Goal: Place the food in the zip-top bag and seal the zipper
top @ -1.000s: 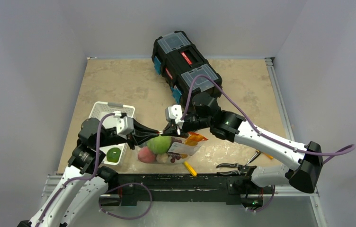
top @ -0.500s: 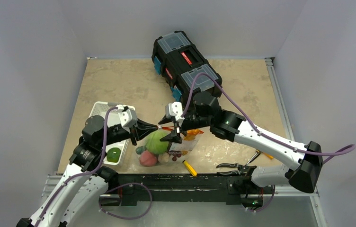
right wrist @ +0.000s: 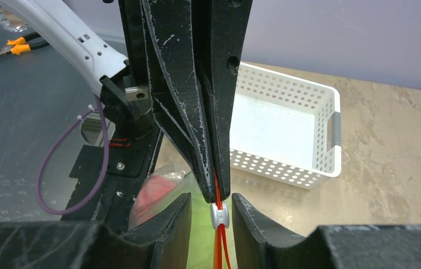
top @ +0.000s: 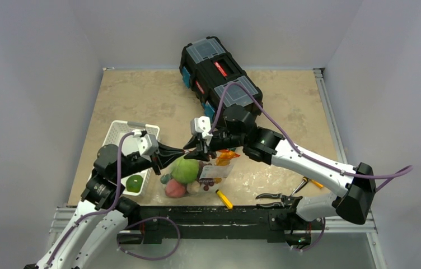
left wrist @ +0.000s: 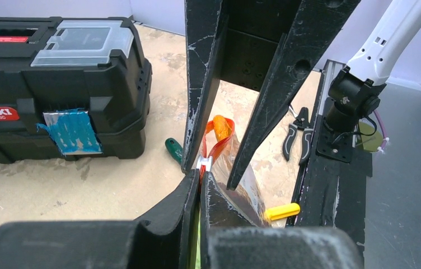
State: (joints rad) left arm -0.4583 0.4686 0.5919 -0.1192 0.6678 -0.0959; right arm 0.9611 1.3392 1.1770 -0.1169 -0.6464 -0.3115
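The zip-top bag [top: 211,172] lies near the front edge with the food inside: a pale green cabbage [top: 186,170], a pink peach [top: 174,189] and purple grapes [top: 211,182]. A green round fruit [top: 134,183] sits in the white basket. My left gripper [left wrist: 201,175] is shut on the orange-red zipper [left wrist: 218,131], just behind its white tab [left wrist: 204,163]. My right gripper [right wrist: 211,197] faces it tip to tip, and its open jaws straddle the tab [right wrist: 219,216] with a gap on each side. In the top view the left gripper [top: 186,151] and the right gripper [top: 201,154] meet above the bag.
The white slotted basket [top: 120,134] stands left of the bag. A black toolbox [top: 219,70] sits at the back. A yellow-handled tool [top: 225,199] and pliers [top: 275,197] lie by the front rail, and a green-handled screwdriver [left wrist: 173,150] lies beyond the bag.
My left gripper has closed on the zipper strip. My right gripper let go, opened partway, and stayed at the left gripper's tips with its jaws still open around the tab.
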